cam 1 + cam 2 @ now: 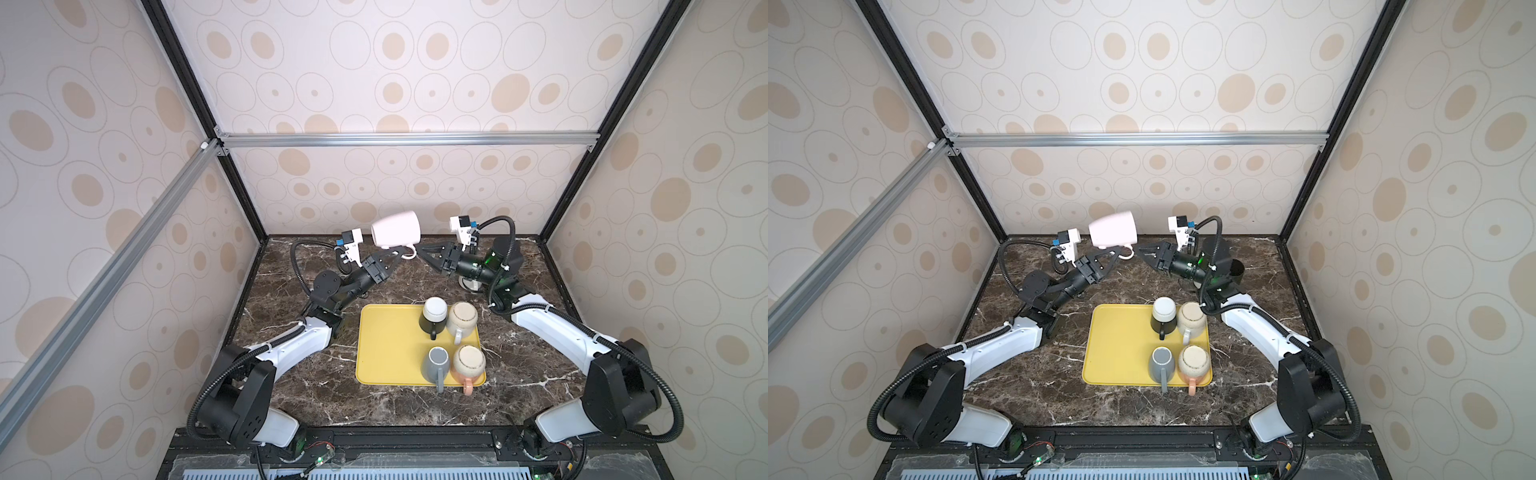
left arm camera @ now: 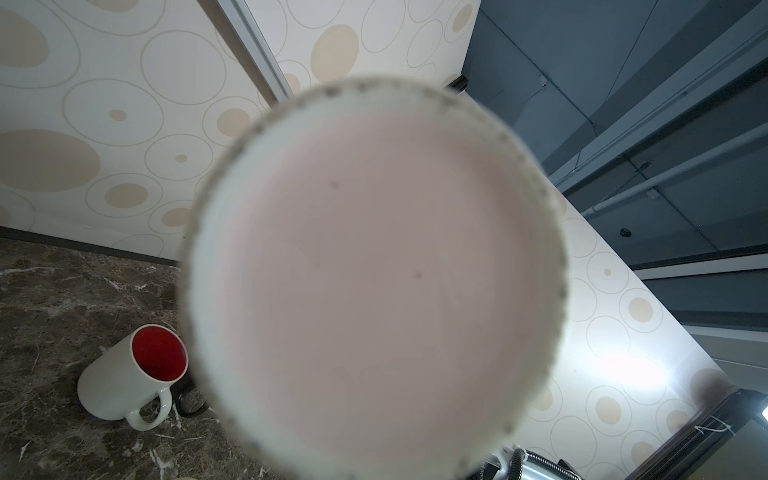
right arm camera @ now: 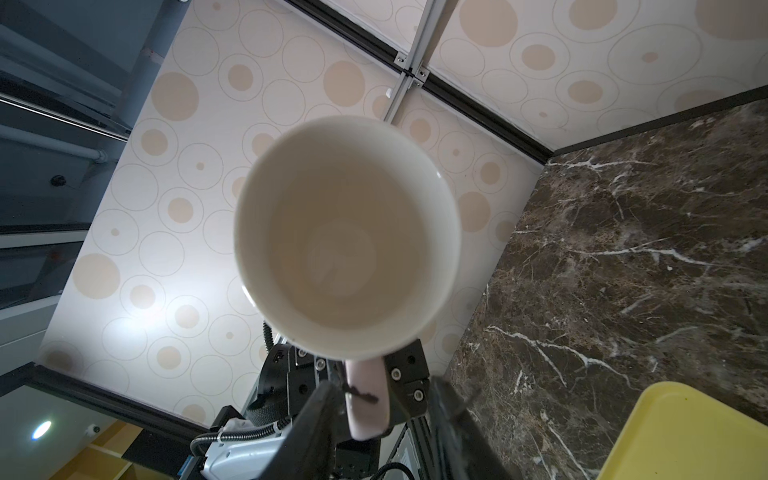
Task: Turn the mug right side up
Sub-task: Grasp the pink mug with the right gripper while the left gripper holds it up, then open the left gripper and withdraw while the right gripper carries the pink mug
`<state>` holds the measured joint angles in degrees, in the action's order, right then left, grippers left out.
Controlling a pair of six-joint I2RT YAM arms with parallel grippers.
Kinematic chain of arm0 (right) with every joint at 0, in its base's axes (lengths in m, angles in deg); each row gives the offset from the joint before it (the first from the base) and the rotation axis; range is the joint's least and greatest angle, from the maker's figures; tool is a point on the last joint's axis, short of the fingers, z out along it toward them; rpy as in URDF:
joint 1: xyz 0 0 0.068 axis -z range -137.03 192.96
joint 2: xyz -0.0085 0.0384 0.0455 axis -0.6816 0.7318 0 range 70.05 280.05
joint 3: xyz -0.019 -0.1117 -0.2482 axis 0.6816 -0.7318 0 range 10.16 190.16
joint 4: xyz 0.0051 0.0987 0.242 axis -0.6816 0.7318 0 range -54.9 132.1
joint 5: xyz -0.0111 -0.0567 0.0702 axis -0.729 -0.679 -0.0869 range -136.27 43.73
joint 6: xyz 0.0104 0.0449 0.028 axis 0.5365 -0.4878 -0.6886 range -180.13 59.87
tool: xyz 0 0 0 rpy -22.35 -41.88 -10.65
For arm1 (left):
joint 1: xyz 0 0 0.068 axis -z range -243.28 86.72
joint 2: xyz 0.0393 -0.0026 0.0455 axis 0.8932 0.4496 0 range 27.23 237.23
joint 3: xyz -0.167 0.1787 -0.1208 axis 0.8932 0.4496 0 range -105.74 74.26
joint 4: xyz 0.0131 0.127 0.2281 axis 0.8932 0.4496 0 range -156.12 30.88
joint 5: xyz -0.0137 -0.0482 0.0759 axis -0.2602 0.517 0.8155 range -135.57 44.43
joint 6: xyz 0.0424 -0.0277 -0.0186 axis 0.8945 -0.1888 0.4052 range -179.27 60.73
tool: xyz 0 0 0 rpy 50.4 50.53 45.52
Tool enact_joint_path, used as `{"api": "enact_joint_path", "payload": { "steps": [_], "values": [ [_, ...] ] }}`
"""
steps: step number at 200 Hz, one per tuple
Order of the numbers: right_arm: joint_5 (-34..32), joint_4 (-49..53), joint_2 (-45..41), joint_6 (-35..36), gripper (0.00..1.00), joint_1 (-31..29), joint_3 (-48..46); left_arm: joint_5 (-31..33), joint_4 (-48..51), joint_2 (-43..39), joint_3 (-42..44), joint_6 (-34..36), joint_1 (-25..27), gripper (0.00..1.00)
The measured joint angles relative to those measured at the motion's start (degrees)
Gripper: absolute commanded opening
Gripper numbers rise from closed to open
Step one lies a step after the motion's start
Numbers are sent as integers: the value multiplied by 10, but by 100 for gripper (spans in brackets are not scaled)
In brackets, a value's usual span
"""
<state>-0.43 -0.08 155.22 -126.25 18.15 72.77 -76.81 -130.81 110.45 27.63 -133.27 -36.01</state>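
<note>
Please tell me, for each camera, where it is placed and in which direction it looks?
Top views: high above the robot's side of the marble table, looking down and forward; both arms show, left tool clamping the pink mug by its handle, right tool open.
Left wrist: on the left arm, facing the mug's base; own tool hidden.
Right wrist: on the right arm, looking into the mug's mouth; own fingers show.
Shared: both wrist views see that mug from opposite ends.
</note>
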Motion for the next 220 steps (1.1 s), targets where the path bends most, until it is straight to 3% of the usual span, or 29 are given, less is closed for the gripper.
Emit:
{"api": "enact_joint_path", "payload": {
  "steps": [83, 103, 114, 152, 167, 171, 173, 198, 220],
  "values": [
    [7, 3, 20, 6, 29, -17, 21, -2, -23, 12, 0, -14, 3, 0],
    [5, 2, 24, 5, 14, -19, 24, -3, -29, 18, 0, -21, 7, 0],
    [6, 1, 26, 6, 0, -19, 24, -2, -33, 19, 0, -23, 7, 0],
    [8, 0, 28, 4, 0, -19, 30, -2, -42, 21, 0, -32, 7, 0],
    [6, 5, 28, 7, 0, -19, 30, -2, -38, 22, 0, -28, 7, 63],
    [5, 9, 28, 9, 0, -19, 31, -3, -37, 22, 0, -26, 7, 90],
    [4, 12, 28, 9, 0, -19, 31, -3, -37, 22, 0, -24, 6, 98],
    [-9, 82, 28, 35, 0, -20, 41, -11, 7, 13, -3, 5, -2, 100],
    [-24, 146, 28, 64, 0, -17, 57, -7, 110, -21, -6, 58, -19, 100]
  ]
}}
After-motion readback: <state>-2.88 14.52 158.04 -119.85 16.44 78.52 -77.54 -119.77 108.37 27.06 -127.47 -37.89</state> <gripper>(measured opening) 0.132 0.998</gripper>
